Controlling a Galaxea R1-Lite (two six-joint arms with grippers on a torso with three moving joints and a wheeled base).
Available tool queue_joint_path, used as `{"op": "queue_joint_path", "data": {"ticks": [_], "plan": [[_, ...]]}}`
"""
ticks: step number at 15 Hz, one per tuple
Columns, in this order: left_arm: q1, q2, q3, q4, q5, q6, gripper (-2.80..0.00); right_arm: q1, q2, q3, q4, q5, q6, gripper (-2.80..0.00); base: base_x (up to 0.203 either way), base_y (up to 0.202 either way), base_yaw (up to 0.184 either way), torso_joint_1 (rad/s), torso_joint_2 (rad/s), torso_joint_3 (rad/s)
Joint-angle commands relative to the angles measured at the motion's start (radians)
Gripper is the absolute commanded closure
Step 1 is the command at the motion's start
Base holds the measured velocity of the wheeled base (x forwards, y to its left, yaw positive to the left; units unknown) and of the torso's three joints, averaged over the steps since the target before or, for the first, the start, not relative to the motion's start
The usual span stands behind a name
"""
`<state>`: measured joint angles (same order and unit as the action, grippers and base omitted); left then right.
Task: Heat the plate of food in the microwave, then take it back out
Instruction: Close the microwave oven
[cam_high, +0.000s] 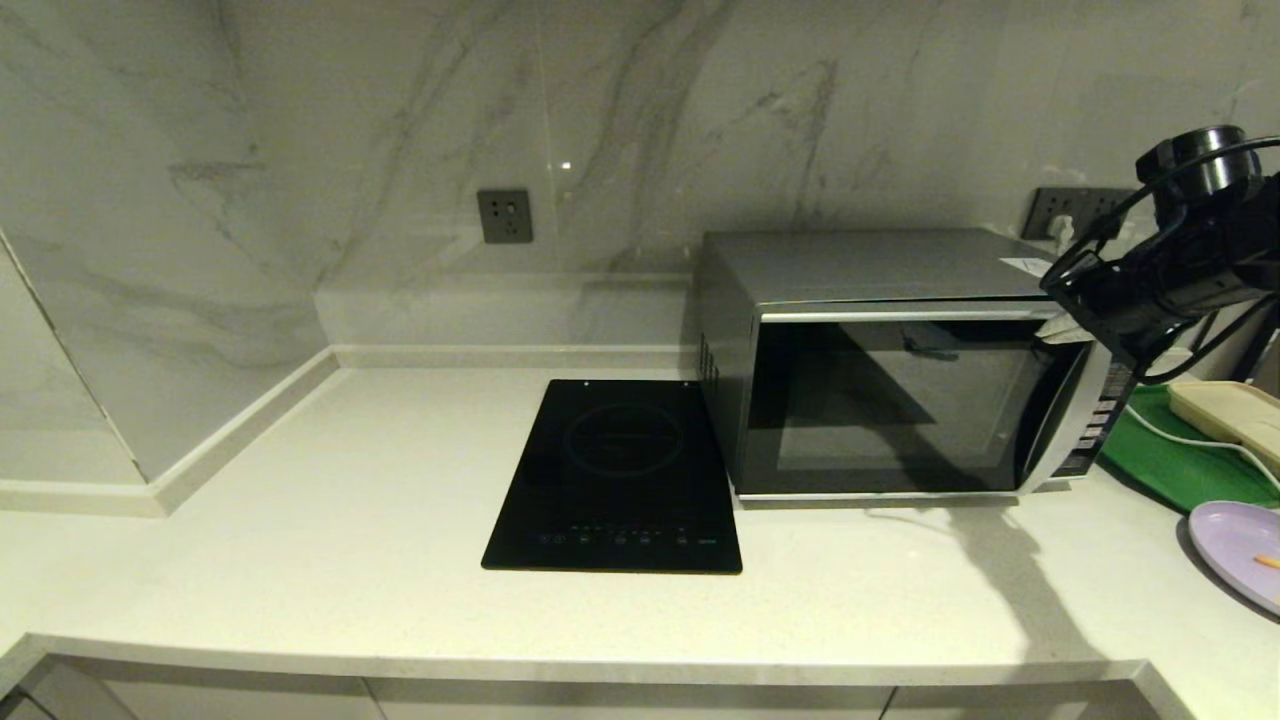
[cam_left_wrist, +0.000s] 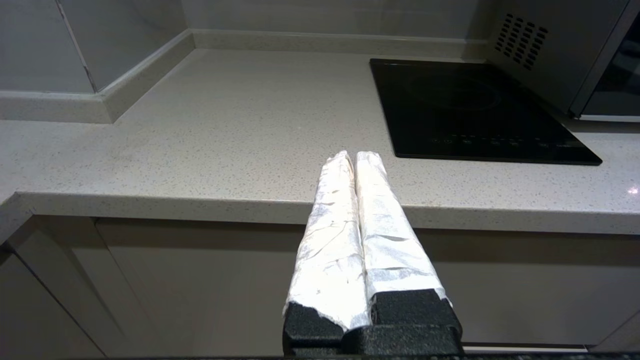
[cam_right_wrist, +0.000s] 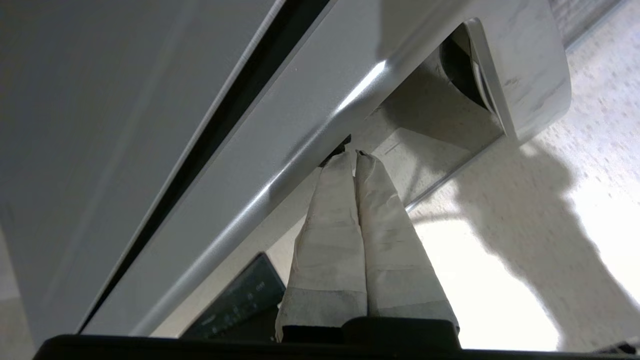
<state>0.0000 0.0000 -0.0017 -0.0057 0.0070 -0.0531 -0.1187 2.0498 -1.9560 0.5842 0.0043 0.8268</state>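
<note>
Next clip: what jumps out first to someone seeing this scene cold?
The big silver microwave on the counter's right, door slightly ajar, with the right pincer pressed shut against its handle. The purple plate of food waits at the counter's far right edge. The left pincer is parked, shut, before the counter's front edge.

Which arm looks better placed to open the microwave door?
The right. Its right gripper, fingers shut, sits at the microwave door's handle strip. The left gripper, shut, hangs off the counter's front edge.

Home kitchen: pale stone bench (cam_high: 300, 520), marble wall (cam_high: 400, 120), black cooktop (cam_high: 618, 480), silver microwave (cam_high: 880, 400), wall socket (cam_high: 504, 216), cupboards below.
</note>
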Motion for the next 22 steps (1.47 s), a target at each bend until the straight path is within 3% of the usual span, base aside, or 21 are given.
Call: {"op": "queue_joint_path", "data": {"ticks": [1, 7, 12, 13, 17, 19, 22], "plan": [[0.0, 0.0, 0.0, 0.0, 0.001, -0.001, 0.0, 0.003, 0.016, -0.004, -0.043, 0.002, 0.005, 0.0, 0.0, 0.0, 0.0, 0.0, 0.0, 0.0], [0.0, 0.0, 0.0, 0.0, 0.001, -0.001, 0.0, 0.01, 0.036, -0.005, -0.063, 0.011, 0.005, 0.0, 0.0, 0.0, 0.0, 0.0, 0.0, 0.0], [0.0, 0.0, 0.0, 0.0, 0.002, -0.001, 0.0, 0.01, -0.02, -0.012, 0.004, 0.089, -0.016, 0.0, 0.0, 0.0, 0.0, 0.0, 0.0, 0.0], [0.0, 0.0, 0.0, 0.001, 0.001, -0.001, 0.0, 0.011, -0.039, -0.01, 0.059, 0.112, -0.055, 0.0, 0.0, 0.0, 0.0, 0.0, 0.0, 0.0], [0.0, 0.0, 0.0, 0.0, 0.001, -0.001, 0.0, 0.042, -0.092, -0.005, 0.326, 0.291, -0.36, 0.0, 0.0, 0.0, 0.0, 0.0, 0.0, 0.0], [0.0, 0.0, 0.0, 0.0, 0.002, -0.001, 0.0, 0.085, -0.099, -0.006, 0.339, 0.338, -0.417, 0.0, 0.0, 0.0, 0.0, 0.0, 0.0, 0.0], [0.0, 0.0, 0.0, 0.0, 0.002, -0.001, 0.0, 0.136, -0.102, -0.01, 0.34, 0.493, -0.566, 0.0, 0.0, 0.0, 0.0, 0.0, 0.0, 0.0]]}}
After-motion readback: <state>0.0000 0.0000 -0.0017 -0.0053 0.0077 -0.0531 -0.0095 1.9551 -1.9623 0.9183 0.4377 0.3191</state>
